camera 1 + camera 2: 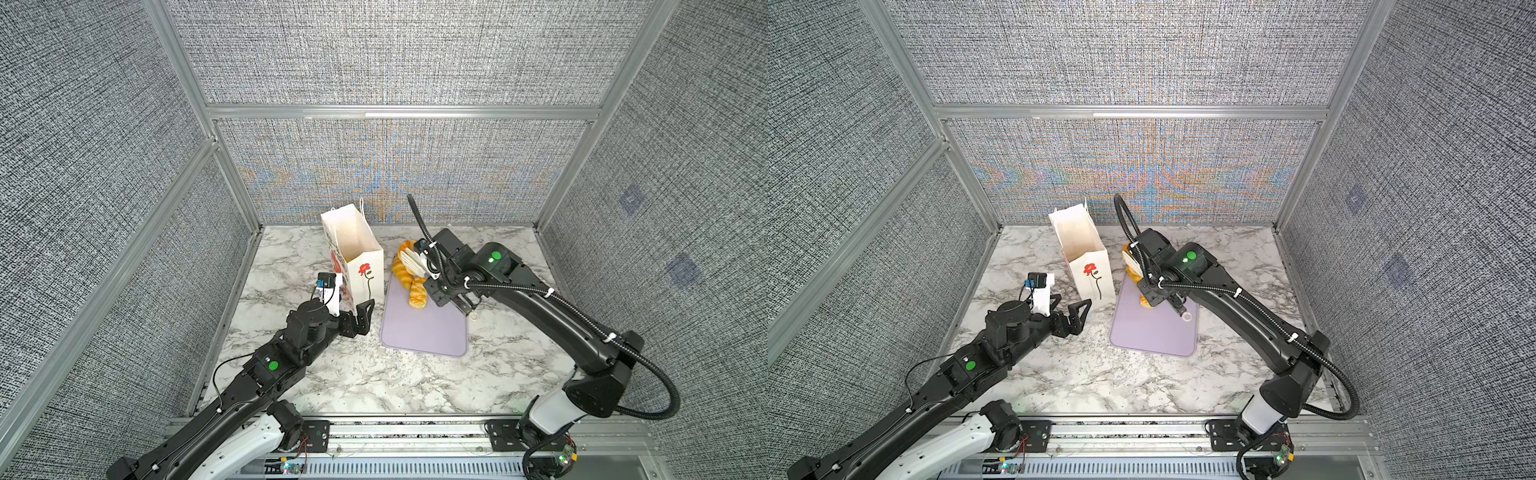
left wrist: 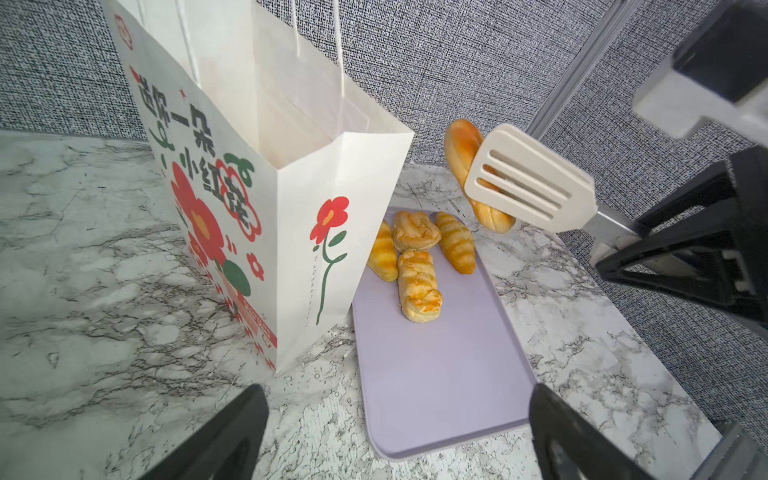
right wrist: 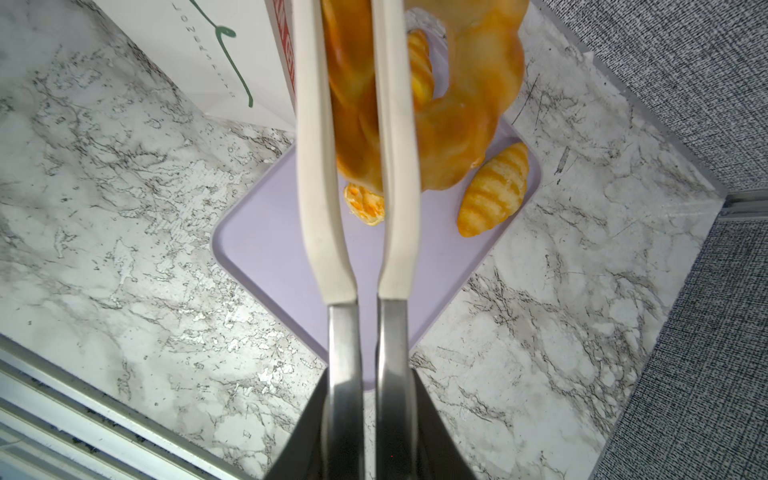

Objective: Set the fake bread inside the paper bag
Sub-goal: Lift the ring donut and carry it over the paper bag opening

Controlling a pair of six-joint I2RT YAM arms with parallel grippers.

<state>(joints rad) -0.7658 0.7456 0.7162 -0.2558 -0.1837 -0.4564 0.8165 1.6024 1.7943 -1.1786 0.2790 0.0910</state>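
The right gripper [image 3: 370, 399] squeezed the tongs [image 2: 528, 178], pinching one bread roll [image 2: 461, 153] in the air over the tray's [image 2: 436, 365] far end, just right of the paper bag [image 2: 361, 166]; other pastries [image 2: 417, 286] lay on the tray.

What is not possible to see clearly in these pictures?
- Bag bottom: in both top views its own walls hide it, so its contents cannot be told.
- Tray bread: in a top view the right arm covers most of it.
- Held bread: in the right wrist view it is blurred and partly behind the tongs.
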